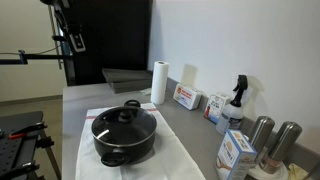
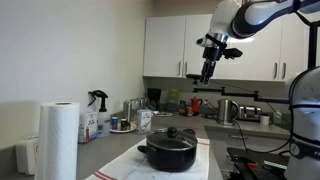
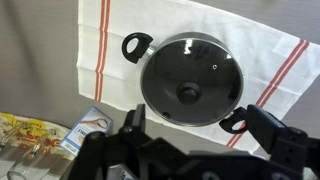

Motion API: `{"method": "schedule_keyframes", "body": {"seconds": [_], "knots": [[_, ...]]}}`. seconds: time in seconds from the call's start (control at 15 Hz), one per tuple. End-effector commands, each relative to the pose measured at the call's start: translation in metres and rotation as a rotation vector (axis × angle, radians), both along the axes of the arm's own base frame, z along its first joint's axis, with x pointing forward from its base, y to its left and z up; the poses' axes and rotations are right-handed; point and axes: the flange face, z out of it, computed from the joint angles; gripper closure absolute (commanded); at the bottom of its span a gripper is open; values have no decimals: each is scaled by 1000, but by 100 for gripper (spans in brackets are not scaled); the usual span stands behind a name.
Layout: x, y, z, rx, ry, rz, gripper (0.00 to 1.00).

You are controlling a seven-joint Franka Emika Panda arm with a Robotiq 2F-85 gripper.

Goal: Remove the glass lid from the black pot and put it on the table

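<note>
End effector [image 3: 197, 122] over glass lid [image 3: 205, 70] (level, knob up)

Soft, even indoor light, small glints on the glass lid [image 3: 190, 88], coarse resolution, dark blurred wrist-view foreground.

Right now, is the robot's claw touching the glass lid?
Apart. In an exterior view the gripper hangs high above the glass lid, clear air between.

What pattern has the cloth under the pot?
The cloth is white with red stripes; wrist view.
</note>
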Motion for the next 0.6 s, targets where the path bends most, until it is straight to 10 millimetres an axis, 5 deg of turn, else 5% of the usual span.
{"method": "schedule_keyframes", "body": {"seconds": [0.0, 0.53], "knots": [[0, 0, 0, 0, 1, 0, 0], [0, 0, 0, 0, 1, 0, 0]]}}
